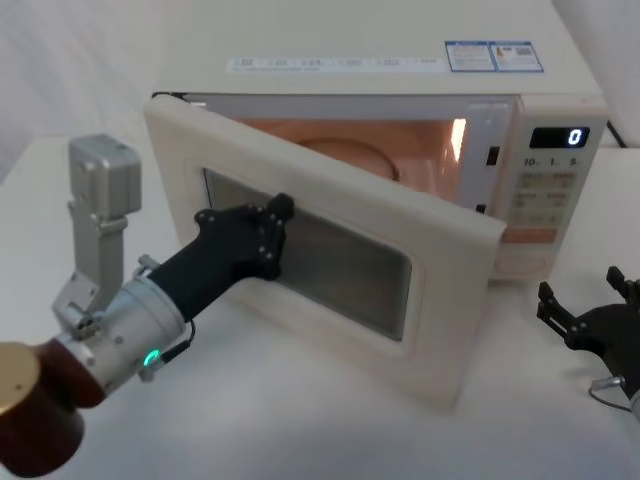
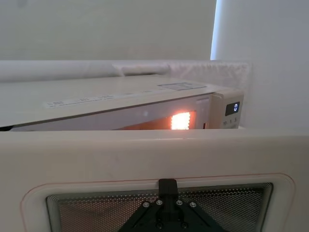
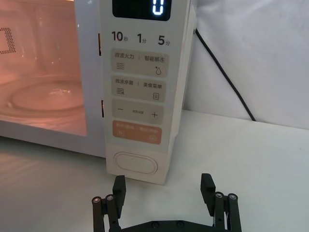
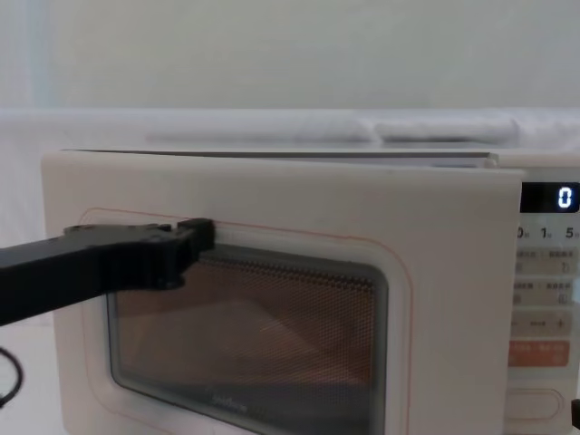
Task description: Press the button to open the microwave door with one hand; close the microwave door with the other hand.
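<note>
The microwave door (image 1: 330, 250) is a stiff, hinged panel that should swing freely on its left-side hinge until the latch catches, so I judge a flat push on its outer face, toward the free edge, will serve better than any grasp; the dark mesh window looks the more fragile part, the cream frame the safer place to press. It stands swung partly open, free edge out toward the robot, the lit orange cavity showing behind it. The left gripper (image 1: 278, 222) rests its tip against the upper part of the window, holding nothing; whether its fingers are parted I cannot tell. The right gripper (image 3: 164, 193) hovers low before the control panel, fingers spread and empty, just in front of the cream pill-shaped button (image 3: 136, 163)
</note>
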